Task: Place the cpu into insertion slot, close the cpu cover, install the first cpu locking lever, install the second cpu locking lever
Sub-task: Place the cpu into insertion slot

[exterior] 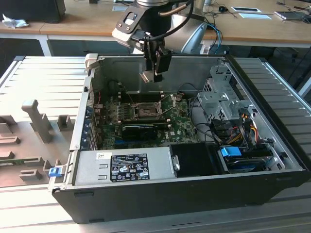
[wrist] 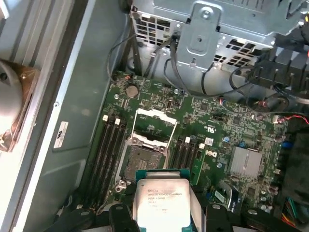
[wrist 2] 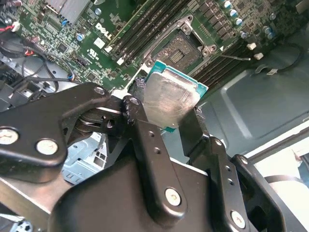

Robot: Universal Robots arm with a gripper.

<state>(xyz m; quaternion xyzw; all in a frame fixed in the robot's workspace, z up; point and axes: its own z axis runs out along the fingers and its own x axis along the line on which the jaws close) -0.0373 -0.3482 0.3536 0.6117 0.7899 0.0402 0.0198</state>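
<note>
End effector [wrist 2: 166,116] is pinching the cpu [wrist: 161,203] by two opposite edges, metal top facing one wrist cam. It hangs over the open pc case [exterior: 194,70]. Socket [wrist: 143,162] sits bare on the mobo [wrist: 217,130] below it, w/ the cover [wrist: 157,113] flipped open. Cpu's well apart from the socket, not seated yet.

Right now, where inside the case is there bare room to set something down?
The open socket, bordered by memory slots on both sides, is bare. The grey case wall beside the board is also free. Crowded: cables by the drive cage.
</note>
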